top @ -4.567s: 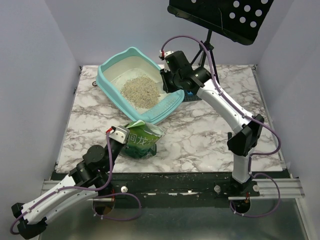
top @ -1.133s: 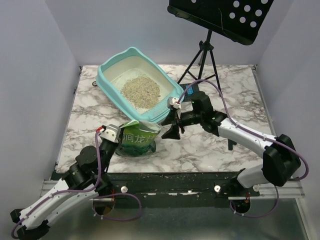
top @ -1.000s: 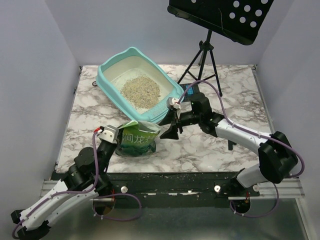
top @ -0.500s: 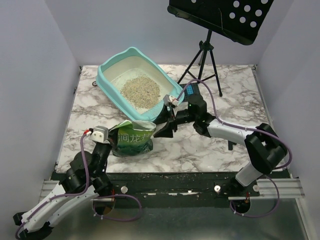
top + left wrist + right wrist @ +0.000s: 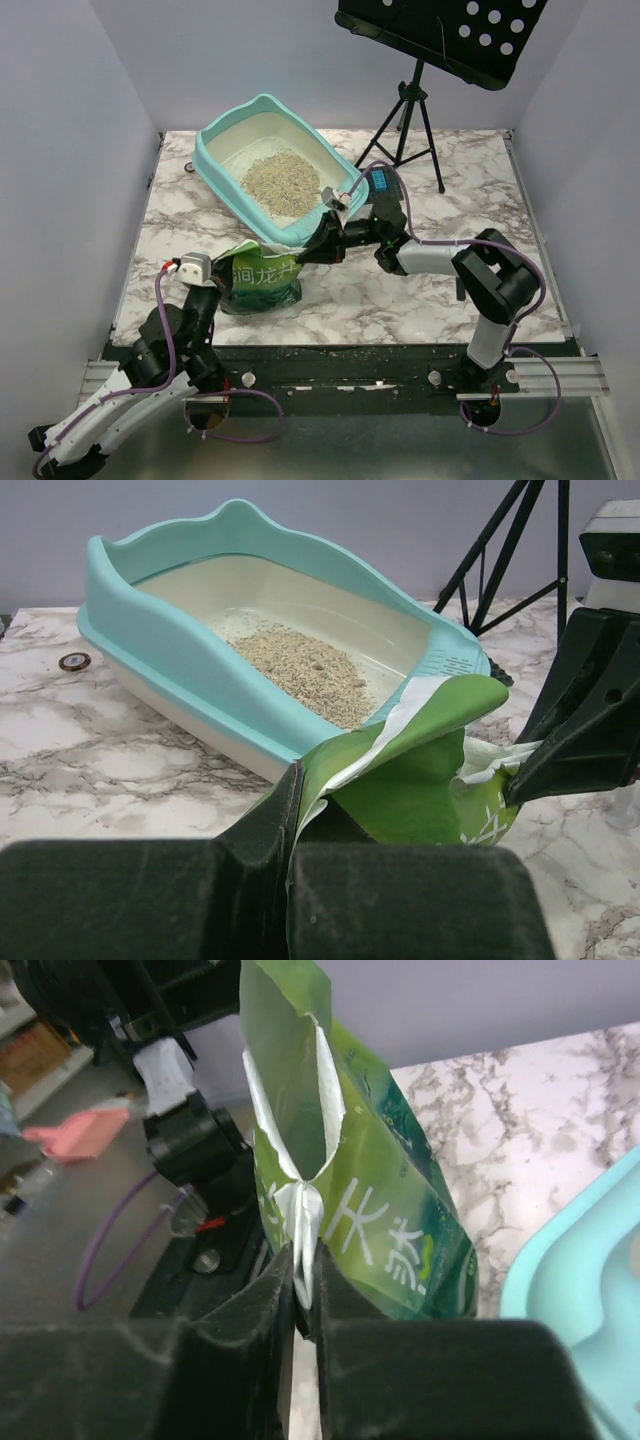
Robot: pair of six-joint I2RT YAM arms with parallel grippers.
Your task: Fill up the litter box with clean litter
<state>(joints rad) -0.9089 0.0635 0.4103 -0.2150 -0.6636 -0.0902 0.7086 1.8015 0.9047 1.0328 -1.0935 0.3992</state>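
Because the pour has to end inside the tray, everything sits close together on the marble table [image 5: 430, 290]. The litter box [image 5: 206, 163] lies at the back left, angled so that its low slotted front edge faces the arms. That looks like the easiest side to tip a bag over.

Just in front of that edge stands the green bag [image 5: 262, 282], upright on the table with its torn mouth gaping upward. It is beside the box, not over it, so no pellets can fall in as it stands.

The left gripper [image 5: 292, 830] is clenched on the bag's near edge. The right gripper [image 5: 305, 1290] is pinched tight on the white inner fold of the opposite edge. Held at both sides, the mouth is spread and the floppy foil has support for a lift.

The clean litter [image 5: 281, 183] in the box forms a loose heap in the middle of the cream floor, with bare floor around it. I judge the filling only part done.
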